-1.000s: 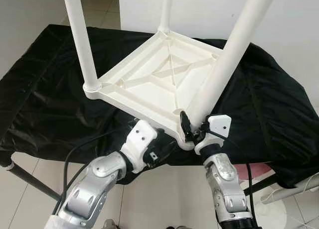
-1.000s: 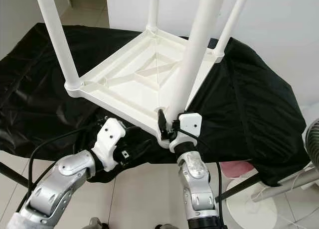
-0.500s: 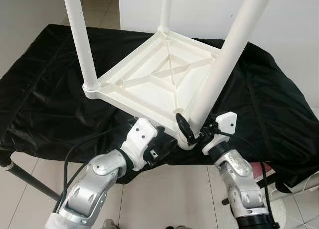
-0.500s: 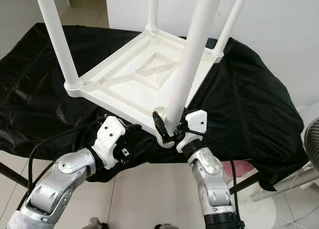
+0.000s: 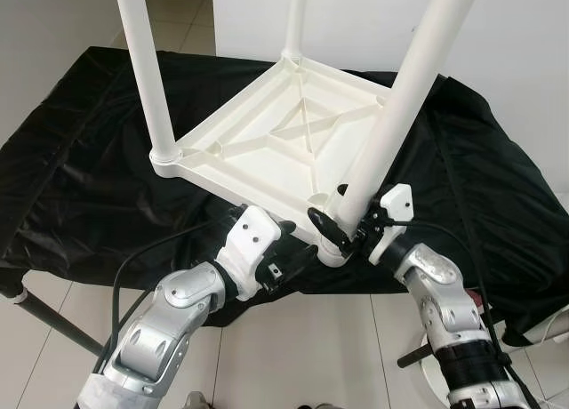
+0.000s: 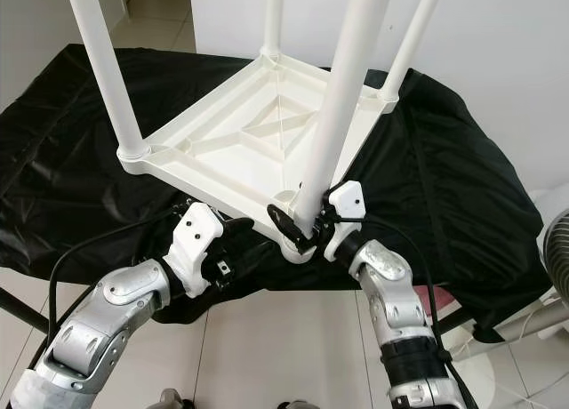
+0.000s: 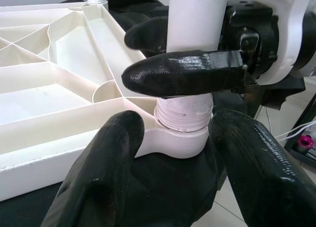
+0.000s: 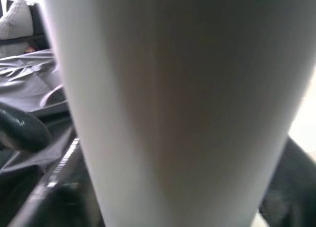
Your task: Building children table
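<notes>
A white children's table [image 5: 267, 151] lies upside down on a black cloth, with its legs standing up. My right gripper [image 5: 336, 227] is open around the near leg [image 5: 391, 133] just above its threaded end, which sits in the near corner socket [image 7: 180, 133]. That leg [image 8: 173, 108] is close up and blurred in the right wrist view. My left gripper [image 5: 292, 244] is open, low in front of the same corner. Its two fingers [image 7: 98, 172] stand on either side of the socket, and I cannot tell whether they touch it.
The black cloth [image 5: 80, 160] covers a folding table with dark metal legs [image 5: 53, 324]. Tiled floor [image 5: 302, 347] lies in front of it. A white fan base [image 6: 444, 373] stands on the floor at the right, and a white wall rises behind.
My right wrist has swung out to the right around the near leg, with the gripper open around its base. The left gripper has stayed at the corner.
</notes>
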